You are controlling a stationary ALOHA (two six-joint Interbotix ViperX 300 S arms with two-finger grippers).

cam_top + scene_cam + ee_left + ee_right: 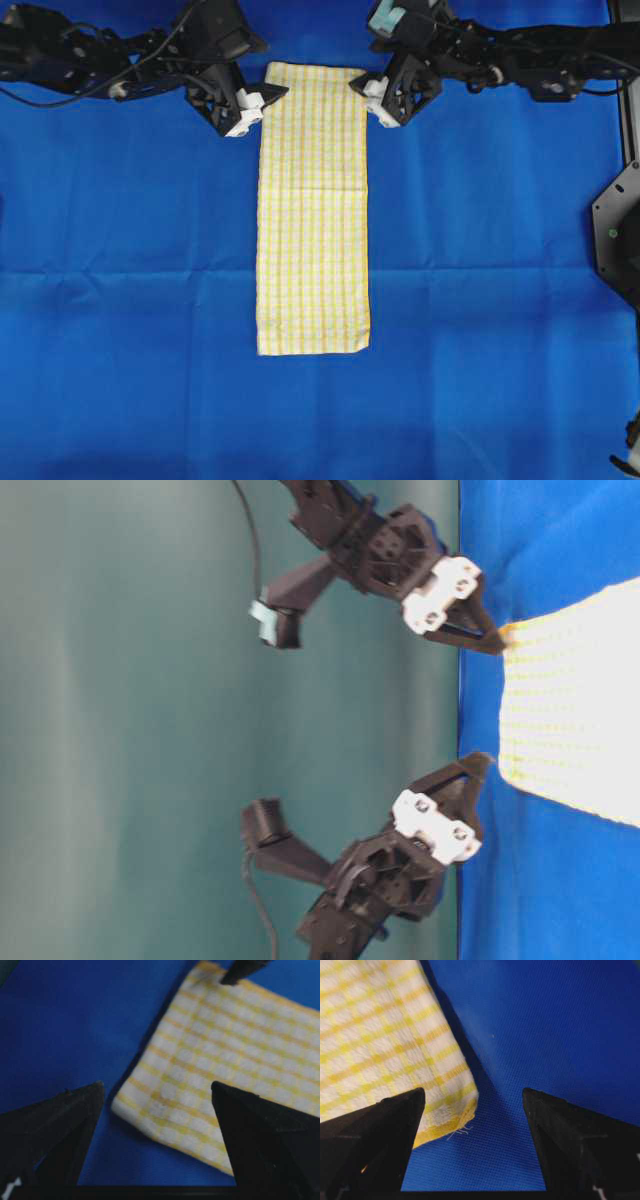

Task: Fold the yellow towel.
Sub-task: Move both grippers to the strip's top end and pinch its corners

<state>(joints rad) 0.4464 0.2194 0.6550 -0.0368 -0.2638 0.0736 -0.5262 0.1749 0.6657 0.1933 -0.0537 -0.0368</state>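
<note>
My left pincer (157, 1145) and right pincer (472, 1140) gape wide and empty, each straddling a top corner of the yellow towel (314, 210), whose long axis runs away from them.

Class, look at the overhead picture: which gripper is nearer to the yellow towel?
Too close to call: the left gripper sits at the yellow towel's top left corner, the right gripper at its top right corner, both open.
</note>
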